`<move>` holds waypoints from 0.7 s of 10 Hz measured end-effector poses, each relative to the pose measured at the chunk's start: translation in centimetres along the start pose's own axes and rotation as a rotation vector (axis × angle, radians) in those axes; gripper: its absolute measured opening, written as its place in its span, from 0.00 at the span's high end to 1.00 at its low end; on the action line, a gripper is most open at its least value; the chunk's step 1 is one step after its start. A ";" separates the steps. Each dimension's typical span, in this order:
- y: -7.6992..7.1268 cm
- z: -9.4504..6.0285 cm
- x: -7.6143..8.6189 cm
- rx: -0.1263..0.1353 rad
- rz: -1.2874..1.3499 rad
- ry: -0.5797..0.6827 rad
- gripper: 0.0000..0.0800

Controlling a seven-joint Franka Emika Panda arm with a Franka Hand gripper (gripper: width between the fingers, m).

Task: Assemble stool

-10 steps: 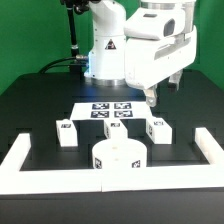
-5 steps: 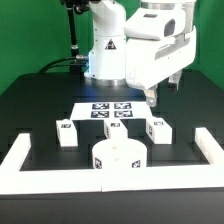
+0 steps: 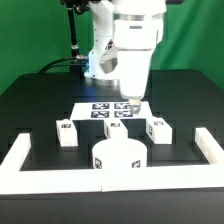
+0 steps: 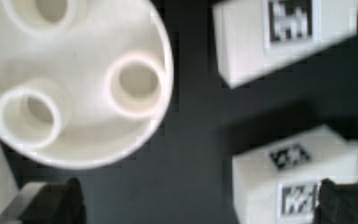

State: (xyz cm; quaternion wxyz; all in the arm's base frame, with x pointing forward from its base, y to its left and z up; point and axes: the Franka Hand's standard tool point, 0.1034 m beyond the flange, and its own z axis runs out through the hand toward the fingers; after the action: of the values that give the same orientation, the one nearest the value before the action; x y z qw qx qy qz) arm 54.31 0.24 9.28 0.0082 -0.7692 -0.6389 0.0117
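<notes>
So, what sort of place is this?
Probably a robotics lab test bench: a white robot arm stands over a black table edged by a white border wall, with a flat white marker board of printed tags.

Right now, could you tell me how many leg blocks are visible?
3: one leg block at the exterior view's left of the seat, one behind it, one at its right.

No letters, numbers or brand names can be read. The only signs are a triangular label on the robot arm and square black-and-white marker tags. Four are on the marker board (image 3: 108,111), and others top the leg blocks (image 3: 158,130) at its 8, 6 and 4 o'clock. In the wrist view, the one-tag block (image 4: 279,35) shows a blurred tag, and the two-tag block (image 4: 309,165) seemingly shows two.
</notes>
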 end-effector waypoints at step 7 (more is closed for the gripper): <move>0.3 2.5 -1.0 0.003 0.100 0.002 0.19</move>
State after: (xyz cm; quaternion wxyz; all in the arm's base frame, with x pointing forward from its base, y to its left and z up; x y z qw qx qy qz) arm 54.30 -0.84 6.80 0.0095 -0.8002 -0.5996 0.0124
